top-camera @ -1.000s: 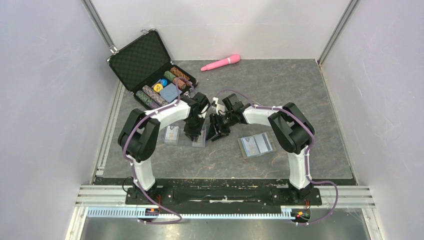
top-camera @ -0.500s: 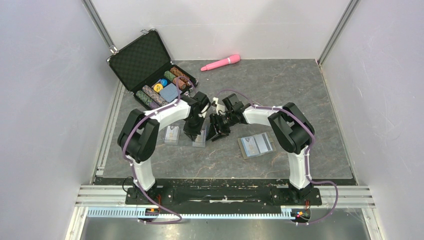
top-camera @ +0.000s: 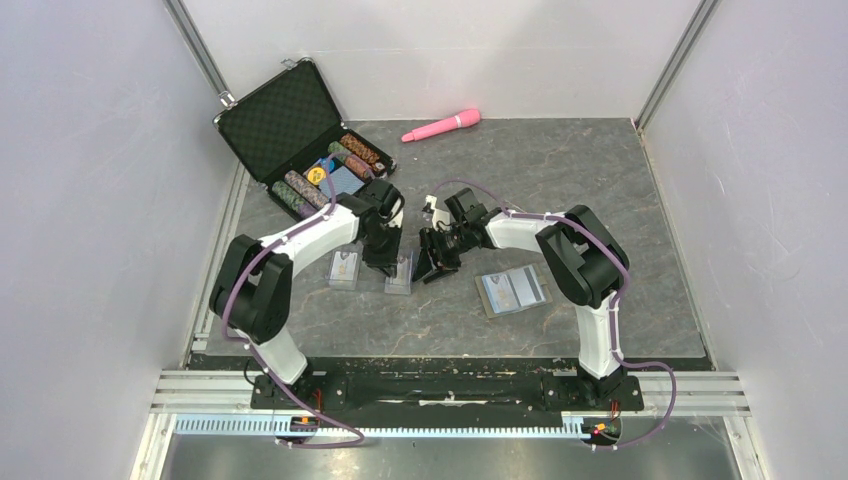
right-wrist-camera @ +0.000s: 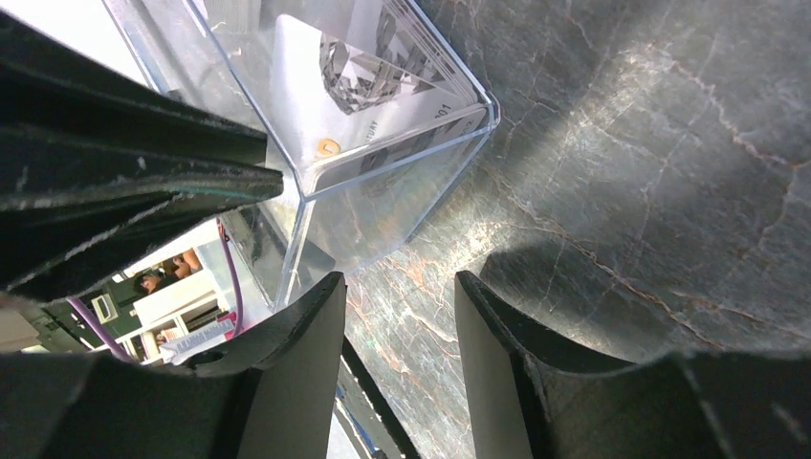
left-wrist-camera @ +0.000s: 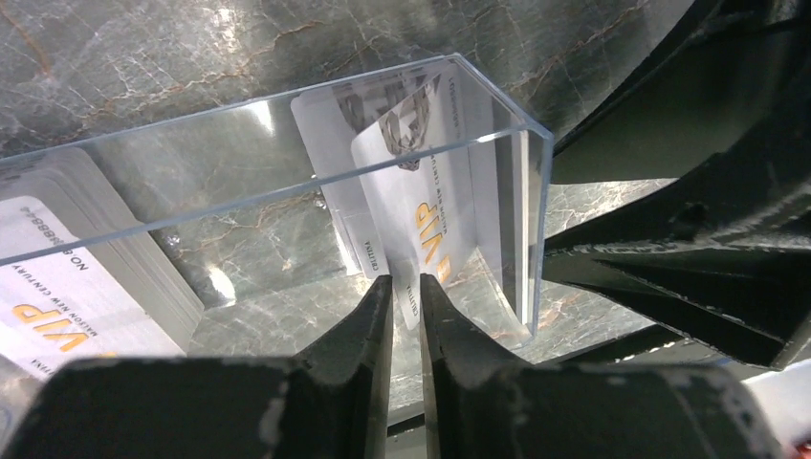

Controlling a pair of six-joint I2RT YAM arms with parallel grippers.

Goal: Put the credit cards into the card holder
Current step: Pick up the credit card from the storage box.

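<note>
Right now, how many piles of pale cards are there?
2: one pile left of the left hand, one inside the clear box at that hand. The wallet may hide more.

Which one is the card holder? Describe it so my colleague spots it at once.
Find the right arm on the dark marble table; just left of its black elbow, towards the near edge, lies the card holder. It is a flat, open wallet, tan-edged with a light-blue lining, unlike the pale credit cards stacked further left.
</note>
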